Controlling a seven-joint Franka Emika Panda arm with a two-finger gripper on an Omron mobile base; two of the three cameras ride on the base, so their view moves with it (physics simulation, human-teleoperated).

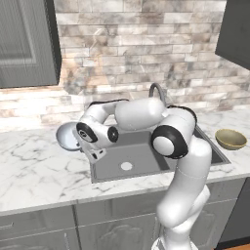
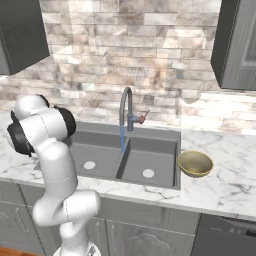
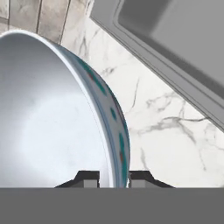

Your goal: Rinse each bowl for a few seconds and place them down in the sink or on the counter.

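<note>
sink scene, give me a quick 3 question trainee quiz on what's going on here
1. True or false: the gripper is shut on the rim of the pale blue bowl.
2. Where does the olive-tan bowl sit? A) in the left basin B) on the counter right of the sink C) under the faucet
3. Fill in: water runs from the faucet into the ____.

Key: 1 true; 2 B; 3 sink

Lining the wall, a stone tile backsplash [image 2: 150,60]; hanging above at both sides, dark grey upper cabinets [image 1: 27,41]; running below, grey cabinet fronts [image 1: 44,234].
</note>
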